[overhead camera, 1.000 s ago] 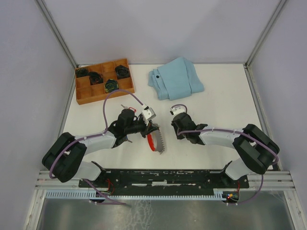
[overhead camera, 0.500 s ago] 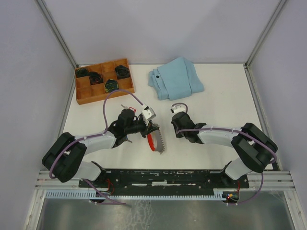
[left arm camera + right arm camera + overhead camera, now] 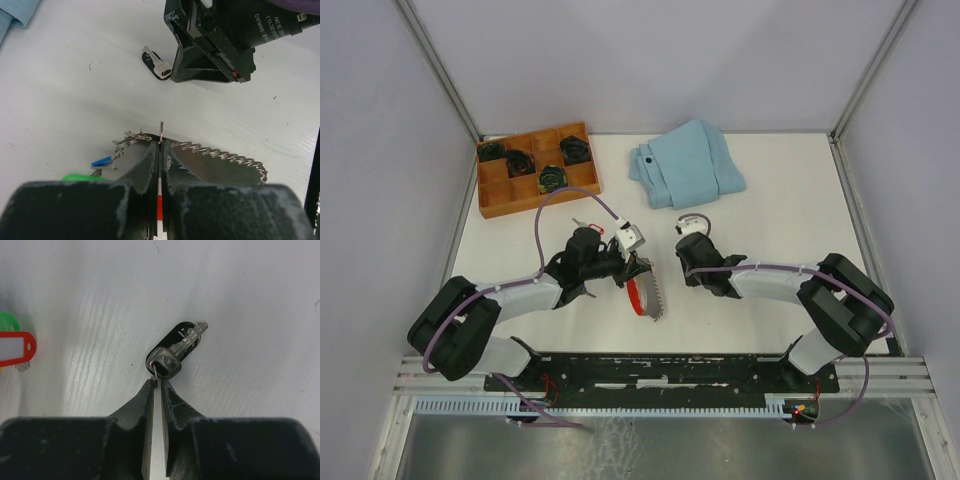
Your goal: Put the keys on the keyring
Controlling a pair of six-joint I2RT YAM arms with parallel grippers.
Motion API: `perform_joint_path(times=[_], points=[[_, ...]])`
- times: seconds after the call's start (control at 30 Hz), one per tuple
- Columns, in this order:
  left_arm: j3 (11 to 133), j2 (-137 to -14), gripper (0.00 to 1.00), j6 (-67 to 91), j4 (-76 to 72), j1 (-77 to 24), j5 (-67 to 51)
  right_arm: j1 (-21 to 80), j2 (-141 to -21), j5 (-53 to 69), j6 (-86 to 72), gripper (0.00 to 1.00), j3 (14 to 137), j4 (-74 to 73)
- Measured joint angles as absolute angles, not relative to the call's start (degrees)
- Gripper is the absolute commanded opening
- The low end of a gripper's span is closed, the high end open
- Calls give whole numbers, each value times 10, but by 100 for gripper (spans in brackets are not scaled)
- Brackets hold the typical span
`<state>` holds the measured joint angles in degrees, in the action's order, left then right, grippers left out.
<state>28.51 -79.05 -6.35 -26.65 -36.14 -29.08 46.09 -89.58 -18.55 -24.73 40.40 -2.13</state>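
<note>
My left gripper is shut on the thin metal wire of the keyring, its end sticking out between the fingertips. Its row of silvery loops runs right of the fingertips. Keys with a blue tag and a green tag hang at the left of the keyring. My right gripper is down at the table, jaws almost together on the thin wire ring of a silver key with a dark head. That key also shows in the left wrist view. A red tag and a green tag show at the left edge.
A wooden compartment tray with several dark items stands at the back left. A folded light-blue cloth lies at the back centre. The two grippers sit close together mid-table, with metal frame posts at the sides.
My right gripper has edged slightly to the left. My left gripper and the keyring have not moved.
</note>
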Motion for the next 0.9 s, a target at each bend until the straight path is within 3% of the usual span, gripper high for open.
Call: perform_joint_path(times=[0.17, 0.9], points=[[285, -790, 3, -63, -267, -361, -291, 461, -901, -195, -248, 1, 409, -22], [285, -802, 3, -102, -320, -361, -354, 461, -722, -106, -46, 1, 437, -164]])
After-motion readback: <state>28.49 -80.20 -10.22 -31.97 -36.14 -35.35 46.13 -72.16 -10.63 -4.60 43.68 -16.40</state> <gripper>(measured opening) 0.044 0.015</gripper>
